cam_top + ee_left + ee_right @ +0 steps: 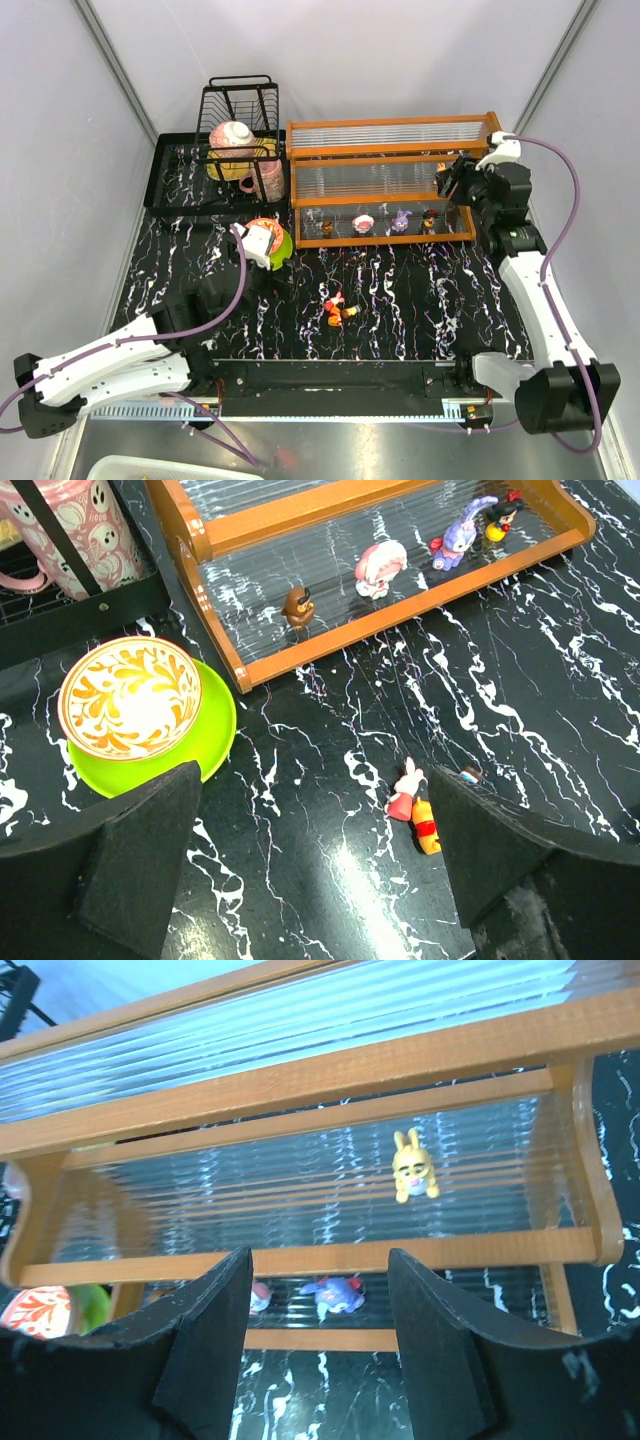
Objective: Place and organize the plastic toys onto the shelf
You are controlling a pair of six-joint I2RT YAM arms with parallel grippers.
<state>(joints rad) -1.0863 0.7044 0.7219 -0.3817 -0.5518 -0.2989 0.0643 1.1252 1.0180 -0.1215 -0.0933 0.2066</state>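
**While loose toys (415,805) lie on the table (560,680), nothing is held**

Although five figurines are already set on the shelf (390,152), the job is judged unfinished; a brown one (295,605), a pink-white one (380,568), a purple one (460,535) and a red-and-black one (500,515) are lined along the lowest tier, and a yellow rabbit figure (413,1165) is stood alone on the middle tier; the loose toys are found on the table in front of the shelf, well apart from it, two of them touching and a third just beside.

Trouble is most likely at the pick; the loose toys are tiny, lie on their sides and sit close together, so two could be caught at once, or one squeezed out across the glossy table. The ribbed panels could also let a figure topple when released. At the shelf, the yellow rabbit figure could be knocked over if the frame is bumped.

The left pincer (315,810) is held wide and empty, tilted down over the table on the near side of the loose toys; its arm is stretched forward as far as the red patterned bowl (130,695) on its green plate (215,735). The right pincer (320,1270) is likewise spread and empty, faced at the middle tier; its arm is raised and bent leftward at the shelf's right end.
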